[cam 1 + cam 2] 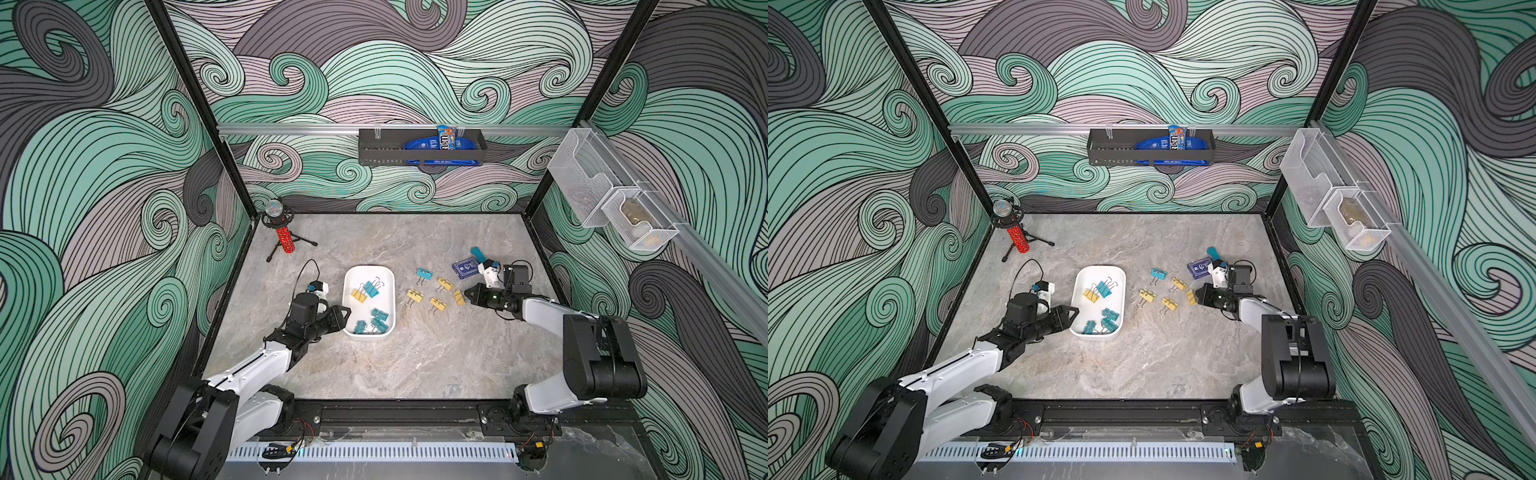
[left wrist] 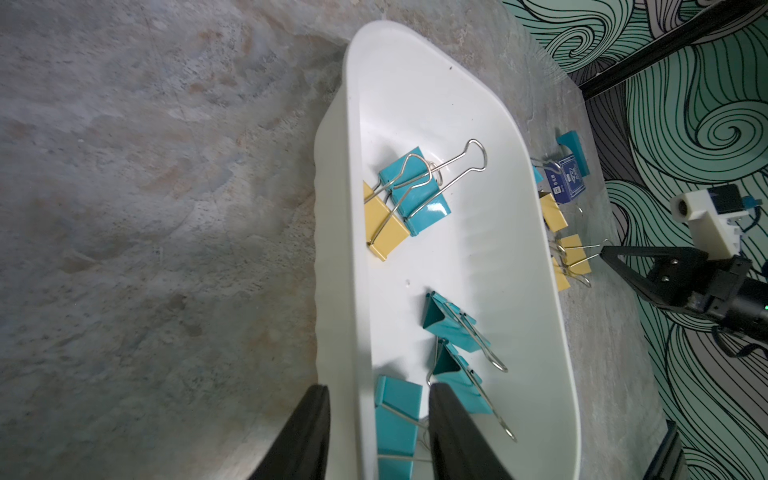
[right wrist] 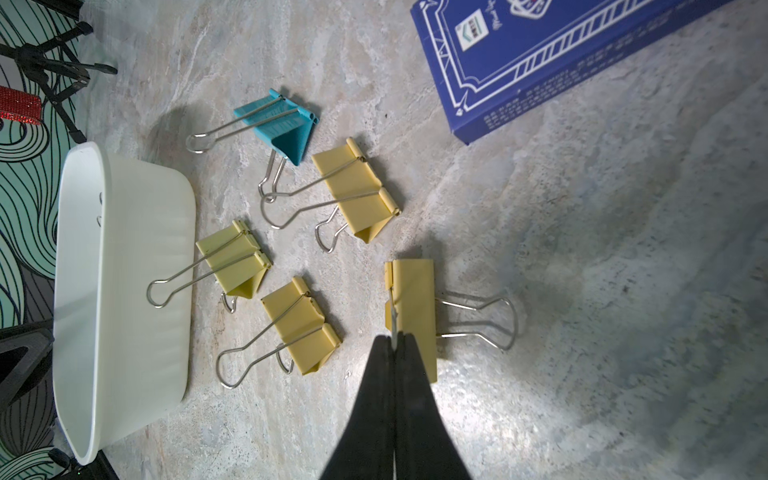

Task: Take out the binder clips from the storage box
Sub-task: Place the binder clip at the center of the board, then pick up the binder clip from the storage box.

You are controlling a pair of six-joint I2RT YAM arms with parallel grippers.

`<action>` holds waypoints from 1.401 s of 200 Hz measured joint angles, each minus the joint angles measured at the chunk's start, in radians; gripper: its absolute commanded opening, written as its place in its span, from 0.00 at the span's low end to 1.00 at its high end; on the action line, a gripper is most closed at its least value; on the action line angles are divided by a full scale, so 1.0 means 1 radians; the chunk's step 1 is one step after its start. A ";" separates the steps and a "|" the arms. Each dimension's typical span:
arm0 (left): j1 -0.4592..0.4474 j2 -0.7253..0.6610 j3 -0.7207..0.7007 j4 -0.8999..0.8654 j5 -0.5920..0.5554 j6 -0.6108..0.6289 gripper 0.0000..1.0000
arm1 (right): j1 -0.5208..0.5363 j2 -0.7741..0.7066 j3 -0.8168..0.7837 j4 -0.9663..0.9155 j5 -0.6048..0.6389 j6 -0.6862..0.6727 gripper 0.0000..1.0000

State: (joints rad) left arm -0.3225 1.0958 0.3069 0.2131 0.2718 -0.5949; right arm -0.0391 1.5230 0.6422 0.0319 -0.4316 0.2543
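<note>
A grey marbled table (image 1: 415,365) is shown from above, with two robot arms reaching in from its near edge. Left of centre, the storage box (image 1: 385,297), a shallow white tray, is laid with its long axis running away from the arms toward the back wall. A dark blue card box (image 1: 465,268) is seen on the right side of the table, well apart from the tray. The binder clips (image 1: 380,315) are split into two groups. A pale yellow one and several teal ones are left inside the storage box. Five more are spread on the table between the tray and the right arm.

The left gripper (image 2: 378,386) is placed at the tray's near corner, with its fingers held apart, one outside the wall and one inside. The wall and a teal clip (image 2: 397,415) are both found in the gap, and whether anything is squeezed cannot be told. The right gripper (image 3: 392,337) is shown with its fingers pressed together on the thin wire handle of a yellow clip (image 3: 415,316). This clip is held low among the clips outside the tray, and whether it touches the table cannot be told.

The clips in the box are judged nearer the left fingers. From the right fingers they lie to the left, past the group on the table.
</note>
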 measured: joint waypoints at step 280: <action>-0.002 -0.020 0.000 -0.019 -0.002 0.000 0.43 | 0.621 0.296 0.585 -0.137 0.154 -0.179 0.23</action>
State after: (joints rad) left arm -0.3241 1.0760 0.3069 0.1944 0.2695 -0.5949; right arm 0.5816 1.8187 1.2274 -0.1047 -0.2779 0.0757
